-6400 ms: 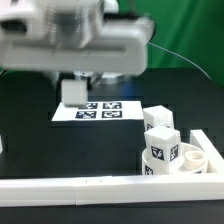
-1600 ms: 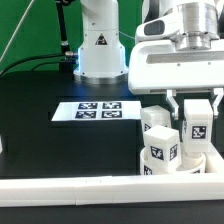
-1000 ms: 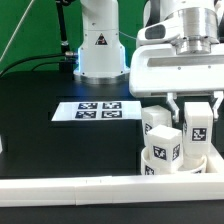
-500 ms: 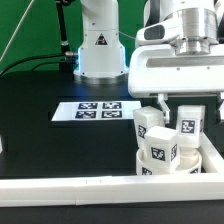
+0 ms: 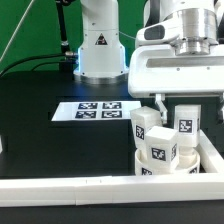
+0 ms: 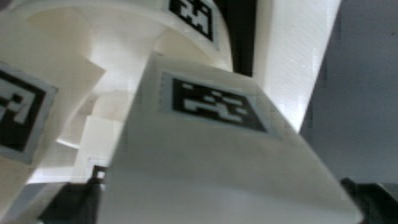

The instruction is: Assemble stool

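The arm reaches down at a slant, its pincer (image 5: pixel 185 112) pointing at the table, fingers open.

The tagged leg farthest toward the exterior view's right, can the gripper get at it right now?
Probably yes: the gripper hangs directly above that leg, jaws either side of its top, nothing between. They do not pinch it yet.

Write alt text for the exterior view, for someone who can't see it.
A white robot arm's pincer reaches down among white tagged stool legs clustered at the exterior view's lower right, beside a white L-shaped rail on a black table. The flat marker board lies mid-table, with the robot's base behind it.
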Controlling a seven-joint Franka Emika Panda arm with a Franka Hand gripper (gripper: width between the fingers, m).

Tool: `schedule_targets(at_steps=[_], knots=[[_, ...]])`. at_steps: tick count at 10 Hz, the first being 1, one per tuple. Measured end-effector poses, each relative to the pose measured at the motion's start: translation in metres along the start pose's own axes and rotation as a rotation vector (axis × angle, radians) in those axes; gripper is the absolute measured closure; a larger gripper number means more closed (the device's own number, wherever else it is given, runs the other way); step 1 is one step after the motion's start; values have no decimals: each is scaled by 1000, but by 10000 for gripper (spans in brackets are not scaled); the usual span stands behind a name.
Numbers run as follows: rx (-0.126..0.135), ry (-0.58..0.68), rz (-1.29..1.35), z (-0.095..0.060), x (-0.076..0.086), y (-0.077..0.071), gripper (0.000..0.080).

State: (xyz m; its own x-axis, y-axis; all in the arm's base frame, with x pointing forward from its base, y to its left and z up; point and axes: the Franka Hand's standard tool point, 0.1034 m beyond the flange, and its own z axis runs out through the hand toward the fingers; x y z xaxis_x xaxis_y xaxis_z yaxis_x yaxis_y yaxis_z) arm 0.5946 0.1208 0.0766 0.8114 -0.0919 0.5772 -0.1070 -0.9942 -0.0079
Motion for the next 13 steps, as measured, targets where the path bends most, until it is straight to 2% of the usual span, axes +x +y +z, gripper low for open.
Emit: schedule_targets(at_steps=[3, 6, 7, 8, 9, 10, 11, 13], knots=[[0, -1, -2, -1, 1, 0, 150], [25, -135, 89, -34, 22, 7, 150], [25, -219, 129, -37, 22, 7, 150], [23, -241, 167, -36, 30, 9, 150], [17, -251, 162, -30, 25, 9, 150], [12, -320, 157, -29, 18, 10, 150], [11, -363, 166, -30, 22, 12, 150], [10, -373, 171, -29, 23, 13, 150]])
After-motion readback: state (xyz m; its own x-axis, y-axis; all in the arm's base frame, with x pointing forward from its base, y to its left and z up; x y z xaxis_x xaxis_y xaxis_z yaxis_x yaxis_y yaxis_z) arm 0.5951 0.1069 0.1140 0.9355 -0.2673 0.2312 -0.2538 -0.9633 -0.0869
